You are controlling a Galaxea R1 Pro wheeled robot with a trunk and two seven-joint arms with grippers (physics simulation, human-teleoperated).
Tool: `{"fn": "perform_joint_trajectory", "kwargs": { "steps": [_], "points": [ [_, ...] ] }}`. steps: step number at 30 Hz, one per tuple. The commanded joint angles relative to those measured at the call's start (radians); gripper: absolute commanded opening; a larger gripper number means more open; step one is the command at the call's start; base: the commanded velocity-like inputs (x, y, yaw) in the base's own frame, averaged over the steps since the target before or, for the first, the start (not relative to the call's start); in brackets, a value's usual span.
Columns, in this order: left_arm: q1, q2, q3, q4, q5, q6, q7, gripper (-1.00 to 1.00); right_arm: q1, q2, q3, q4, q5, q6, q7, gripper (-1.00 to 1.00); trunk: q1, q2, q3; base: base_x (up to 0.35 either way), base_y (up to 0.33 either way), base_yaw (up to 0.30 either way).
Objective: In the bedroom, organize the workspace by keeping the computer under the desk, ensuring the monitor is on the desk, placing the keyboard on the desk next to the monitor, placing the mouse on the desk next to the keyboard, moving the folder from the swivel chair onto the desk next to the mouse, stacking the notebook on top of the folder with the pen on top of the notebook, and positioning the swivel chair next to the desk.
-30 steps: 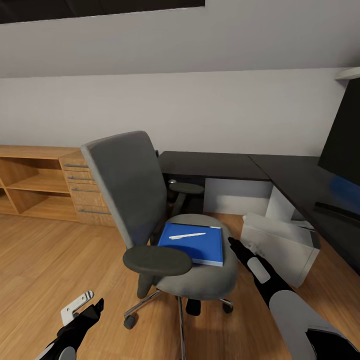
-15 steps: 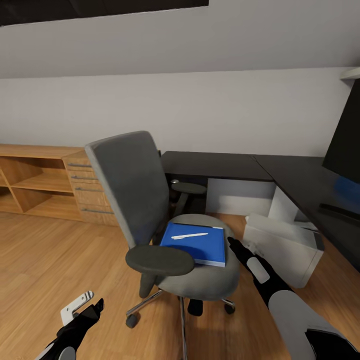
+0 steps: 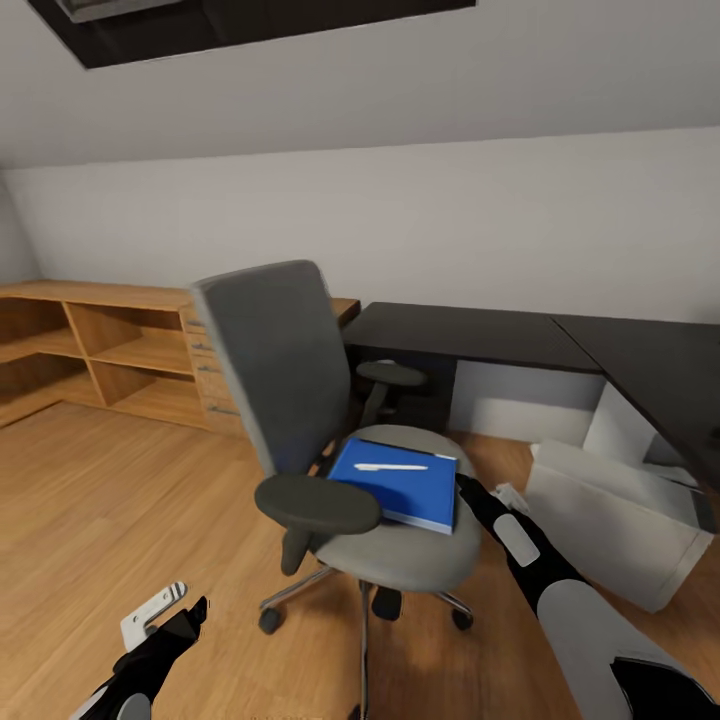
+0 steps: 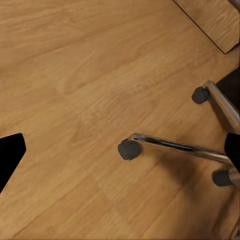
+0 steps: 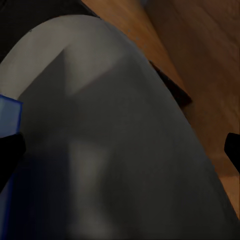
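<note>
The grey swivel chair (image 3: pixel 290 390) stands on the wooden floor in front of the dark L-shaped desk (image 3: pixel 470 335). On its seat (image 5: pixel 125 140) lies a flat blue cover (image 3: pixel 400 487), folder or notebook, I cannot tell which. A white pen (image 3: pixel 390 467) rests on top of it. My right gripper (image 3: pixel 467 490) is open just beside the blue cover's right edge, low over the seat, and the cover's corner (image 5: pixel 7 117) shows by one fingertip. My left gripper (image 3: pixel 165 625) hangs open low over the floor, left of the chair's base (image 4: pixel 175 146).
A white computer case (image 3: pixel 610 520) lies on the floor right of the chair, by the desk's right wing. A wooden shelf unit with drawers (image 3: pixel 120 350) runs along the left wall. The chair's chrome legs and casters (image 4: pixel 129 149) spread over the floor near my left gripper.
The camera has turned left: the monitor has slid out at the right edge and more of the wooden shelf shows. Both arms keep their pose in the camera's view.
</note>
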Motion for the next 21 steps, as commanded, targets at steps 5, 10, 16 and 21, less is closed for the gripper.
{"fn": "perform_joint_trajectory", "kwargs": {
  "steps": [5, 10, 16, 21],
  "points": [
    [0.0, -0.001, 0.0, -0.002, 0.01, 0.004, 0.005, 1.0, 0.001, 0.0, -0.003, -0.003, -0.014, 0.004, 0.014, 1.0, 0.0, 0.0, -0.001, 0.0, 0.0, 0.276],
    [0.0, -0.001, 0.0, -0.002, 0.012, 0.004, 0.005, 1.0, 0.001, -0.002, -0.002, -0.003, -0.014, 0.004, 0.026, 1.0, 0.0, 0.0, -0.001, 0.0, 0.0, 0.276],
    [0.0, -0.002, -0.001, -0.002, 0.012, 0.004, 0.007, 1.0, 0.0, 0.0, 0.0, -0.003, -0.014, 0.002, 0.037, 1.0, 0.0, 0.0, -0.001, 0.0, 0.0, 0.276],
    [0.0, -0.002, -0.001, 0.0, 0.013, 0.004, 0.007, 1.0, 0.001, -0.001, 0.003, -0.005, -0.012, 0.0, 0.039, 1.0, 0.0, 0.0, -0.001, 0.0, 0.0, 0.098]
  ]
}}
